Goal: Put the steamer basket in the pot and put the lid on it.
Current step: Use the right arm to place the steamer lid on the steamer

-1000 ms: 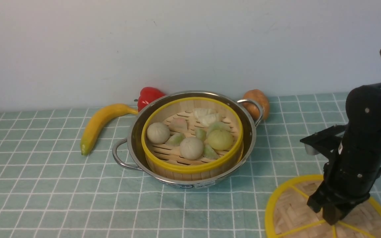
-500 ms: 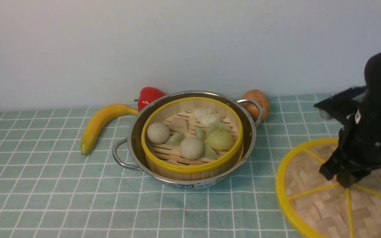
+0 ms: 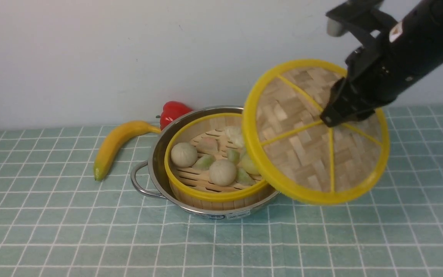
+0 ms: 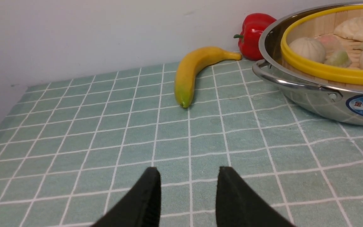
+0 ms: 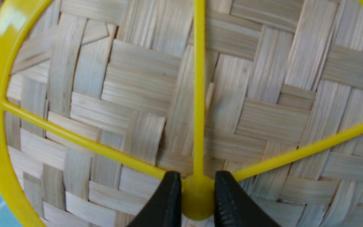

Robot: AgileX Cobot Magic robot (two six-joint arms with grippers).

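While right pincer [image 5: 196, 181] clamps lid [image 3: 302, 154] knob, lid hangs tilted over pot [image 3: 156, 154] at 3 o'clock; steamer basket [image 3: 214, 196] inside; left pincer [image 4: 188, 171] apart.

The steamer basket [image 3: 214, 198], holding pale buns and dumplings, is sitting inside the shiny steel pot [image 3: 153, 165]. The woven yellow-spoked lid [image 3: 298, 150] is hanging tilted over the pot's 3 o'clock rim, the right pincer [image 3: 327, 118] pinching its knob [image 5: 198, 198].

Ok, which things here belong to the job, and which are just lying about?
Job: lid, held by the right gripper; basket; pot.
Lying about: banana; pepper.
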